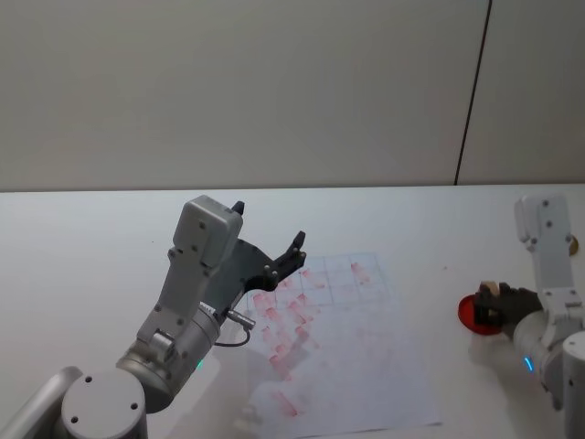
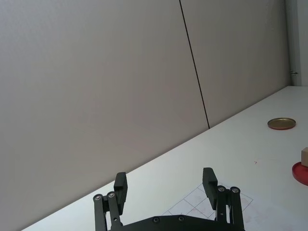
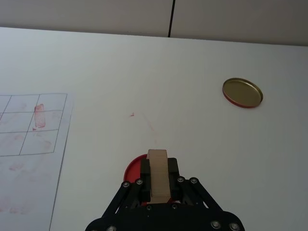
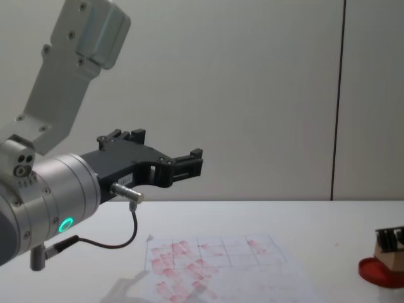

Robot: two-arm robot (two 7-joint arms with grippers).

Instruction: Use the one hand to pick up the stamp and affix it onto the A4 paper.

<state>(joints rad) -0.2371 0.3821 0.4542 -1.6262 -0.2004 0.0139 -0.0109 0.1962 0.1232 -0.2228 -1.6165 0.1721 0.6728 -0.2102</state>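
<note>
My right gripper (image 3: pixel 158 169), on the blue-lit arm, is shut on the stamp (image 3: pixel 158 179), a light tan wooden block held upright between the black fingers. The stamp (image 1: pixel 489 289) is over the round red ink pad (image 1: pixel 470 316) at the table's right side; I cannot tell whether it touches the pad (image 4: pixel 375 270). The A4 paper (image 1: pixel 366 366), white with a faint grid and many red marks, lies flat in the middle of the table, to the left of the right gripper (image 1: pixel 494 305). My left gripper (image 1: pixel 270 225), on the green-lit arm, hangs open above the paper's far left corner.
A round gold lid (image 3: pixel 242 92) lies on the white table beyond the ink pad, near the far right. The raised left arm (image 4: pixel 57 183) stands over the table's left half. A plain wall backs the table.
</note>
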